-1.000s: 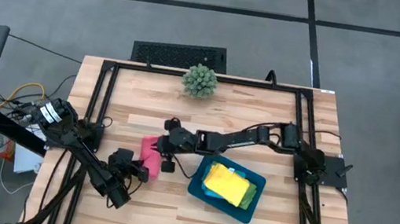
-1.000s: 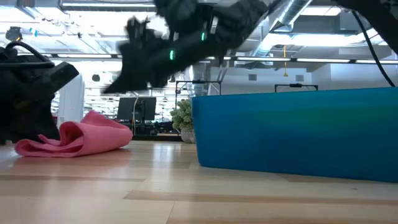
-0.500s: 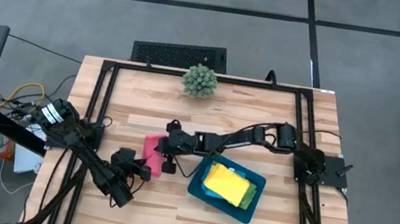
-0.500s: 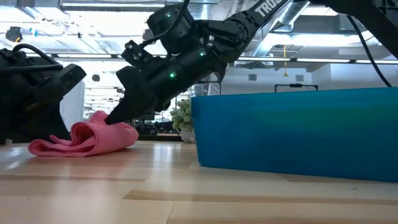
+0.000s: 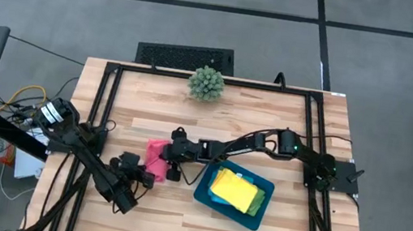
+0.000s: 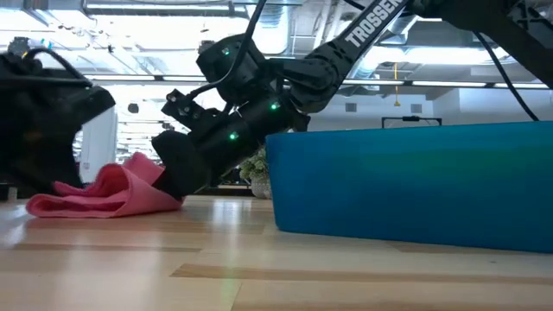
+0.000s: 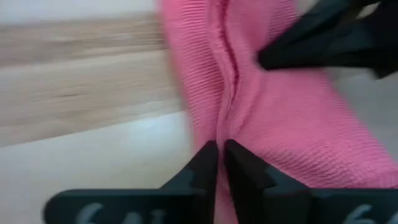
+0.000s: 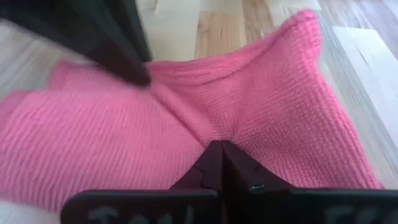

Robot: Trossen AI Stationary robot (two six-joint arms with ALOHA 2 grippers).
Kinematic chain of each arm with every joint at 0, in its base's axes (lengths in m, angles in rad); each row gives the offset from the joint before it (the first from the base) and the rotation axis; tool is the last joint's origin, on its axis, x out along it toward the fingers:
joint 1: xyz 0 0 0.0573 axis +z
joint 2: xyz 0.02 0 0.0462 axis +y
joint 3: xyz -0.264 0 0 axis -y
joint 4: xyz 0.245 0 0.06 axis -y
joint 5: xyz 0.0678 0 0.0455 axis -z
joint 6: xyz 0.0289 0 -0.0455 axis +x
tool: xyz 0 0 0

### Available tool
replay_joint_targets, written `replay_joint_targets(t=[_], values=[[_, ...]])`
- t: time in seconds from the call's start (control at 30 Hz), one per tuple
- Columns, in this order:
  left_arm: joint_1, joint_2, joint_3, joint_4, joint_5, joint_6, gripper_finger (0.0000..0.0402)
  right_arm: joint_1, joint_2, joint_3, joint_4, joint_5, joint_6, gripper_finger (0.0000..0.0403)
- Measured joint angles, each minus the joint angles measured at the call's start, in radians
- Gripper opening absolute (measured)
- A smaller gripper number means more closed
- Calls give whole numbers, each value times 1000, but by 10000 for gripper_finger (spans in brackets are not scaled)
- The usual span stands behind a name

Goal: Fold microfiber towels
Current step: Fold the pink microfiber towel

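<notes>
Near the middle of the worktop (image 5: 271,125), just left of the teal tray (image 5: 207,193), the hot pink towel (image 5: 154,157) is sitting in a rumpled heap with both arms on it. What's changed in the last second: the right gripper (image 5: 170,164) was up in the air with its fingers a bit apart, and now it's dropped right down onto the towel's right side and pinched shut on a fold, fingers together with pink cloth caught between them. The left gripper (image 5: 145,177) was already on the near edge and is just starting to open at a ridge of the fabric. So I'd guess only the right end is now gripped and the actual folding of this one can start once the left is too. A yellow towel (image 5: 233,190) and a green towel (image 5: 261,201) already lie in the tray.
</notes>
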Motion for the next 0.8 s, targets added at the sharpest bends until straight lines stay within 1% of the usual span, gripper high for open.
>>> replay_joint_targets(t=[0.1, 0.2, 0.27, 0.3, 0.33, 0.37, 0.43, 0.47, 0.5, 0.57, 0.67, 0.73, 0.8], values=[[-1, -42, 41, -131, 96, 4, 53, 0, -1, -1, 4, 0, 0, 20], [-2, -82, 79, -202, 119, 31, 78, 0, -1, -2, 7, 0, 1, 19], [-5, -101, 97, -202, 104, 72, 89, 0, -1, -2, 9, 0, 0, 21], [-10, -109, 107, -202, 67, 82, 93, 0, -1, -2, 9, 0, 0, 23], [-18, -114, 117, -196, 3, 85, 96, 0, -1, -3, 10, 0, 0, 24], [-30, -117, 125, -181, -84, 90, 97, 0, -1, -3, 11, 0, 0, 25], [-57, -120, 132, -139, -289, 113, 93, 0, 0, -3, 13, 0, 0, 25], [-63, -121, 130, -114, -352, 126, 88, 0, 0, -3, 13, 0, 0, 25], [-63, -122, 117, -83, -375, 141, 80, 0, 0, -3, 14, 0, 0, 24], [-47, -112, 75, -14, -385, 190, 60, 0, 0, -3, 16, 0, 0, 21], [-8, -72, 14, 169, -408, 271, 22, 0, 0, -4, 19, 1, 0, 21], [16, -32, -10, 278, -369, 336, 6, 0, 0, -4, 16, 0, 2, 23], [33, 8, -20, 368, -333, 392, 6, 0, 0, -4, 15, 0, 7, 26]])
